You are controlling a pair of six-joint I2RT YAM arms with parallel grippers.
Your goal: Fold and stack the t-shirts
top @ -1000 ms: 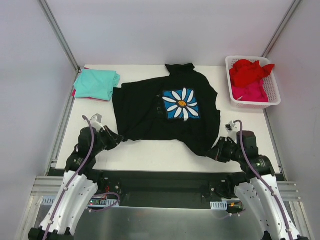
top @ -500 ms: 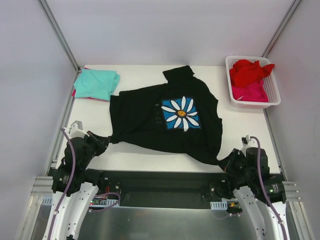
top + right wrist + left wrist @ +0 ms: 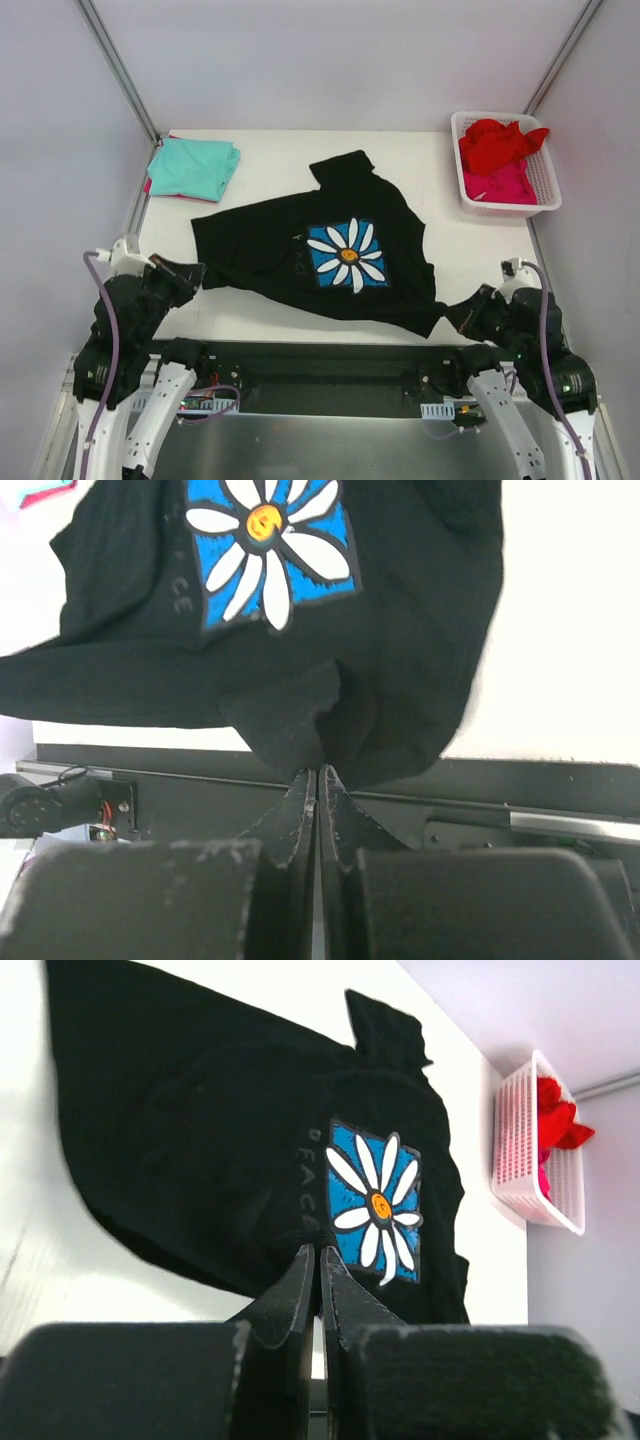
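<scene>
A large black t-shirt (image 3: 270,250) with a white-and-blue flower print (image 3: 346,254) lies stretched across the white table. My left gripper (image 3: 198,274) is shut on its near-left hem corner. My right gripper (image 3: 458,312) is shut on its near-right corner, at the table's front edge. In the left wrist view the black t-shirt (image 3: 180,1140) spreads away from the left gripper (image 3: 318,1252), whose jaws pinch the cloth. In the right wrist view the black t-shirt (image 3: 400,600) bunches into the right gripper (image 3: 317,772). A folded teal t-shirt (image 3: 194,167) lies at the back left, on a pink one that barely shows.
A white slotted basket (image 3: 545,190) at the back right holds a red t-shirt (image 3: 498,142) and a pink one (image 3: 500,184). The basket (image 3: 515,1150) also shows in the left wrist view. The dark frame rail (image 3: 320,360) runs along the table's near edge.
Both arms have risen and spread outward, dragging the black t-shirt nearer and to the left. Both grippers stayed shut on the cloth.
</scene>
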